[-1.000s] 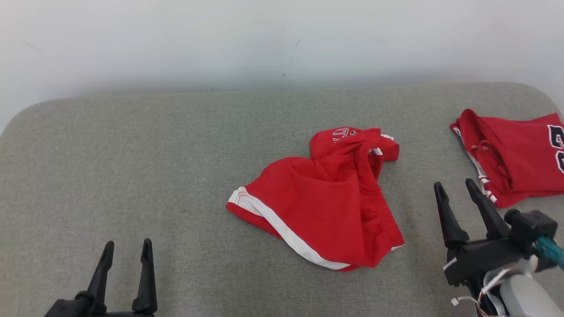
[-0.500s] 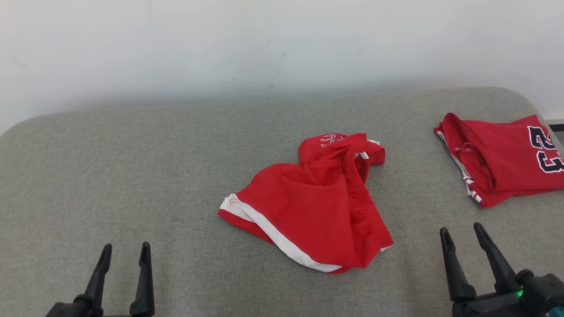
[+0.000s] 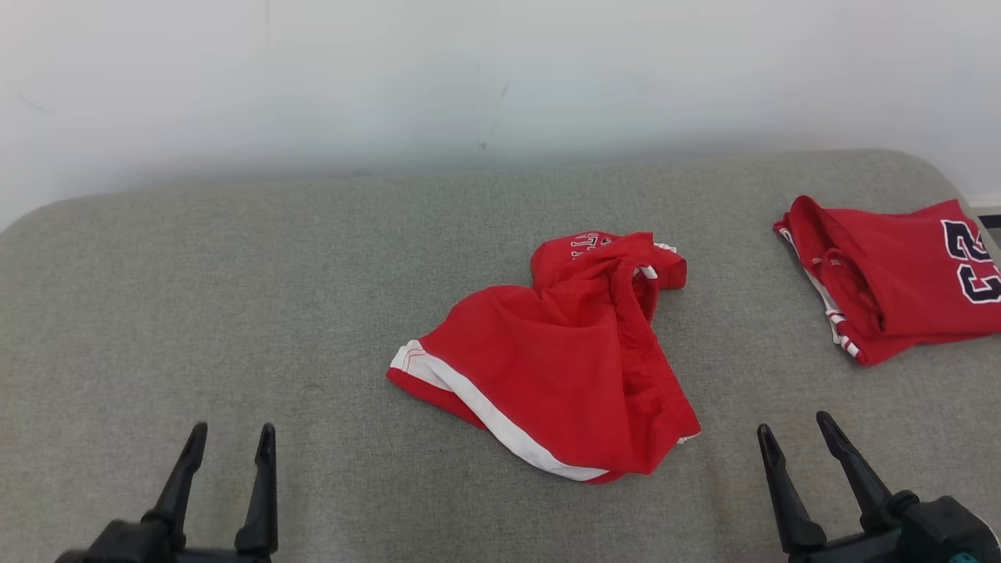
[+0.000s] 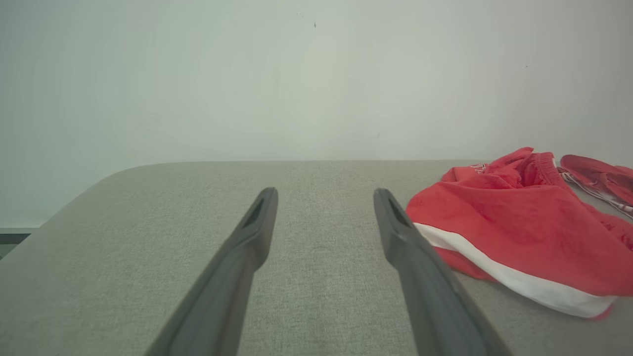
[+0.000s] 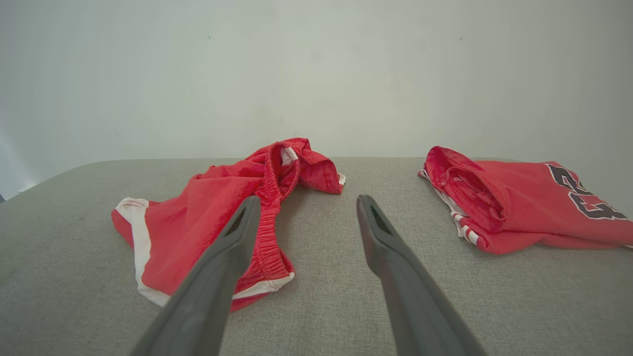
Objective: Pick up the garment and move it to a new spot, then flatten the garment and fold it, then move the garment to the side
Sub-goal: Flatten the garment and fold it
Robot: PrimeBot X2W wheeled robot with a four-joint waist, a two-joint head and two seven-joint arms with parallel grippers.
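So we're looking at the garment (image 3: 563, 360), red shorts with a white hem stripe, lying crumpled around the middle of the grey cloth-covered desk (image 3: 235, 274). It's sitting between our two grippers and a bit farther out toward the white wall (image 3: 469, 70), touching neither of them. Our left gripper (image 3: 234, 428) is hovering at the near left with its fingers spread apart and holding nothing. The garment's striped hem is lying off to its right, well apart. Our right gripper (image 3: 791, 422) is hovering at the near right, fingers also spread and empty, with the garment's near corner close by on its left. A red jersey (image 3: 899, 281) with dark numbers is resting at the far right of the desk, apart from the garment.
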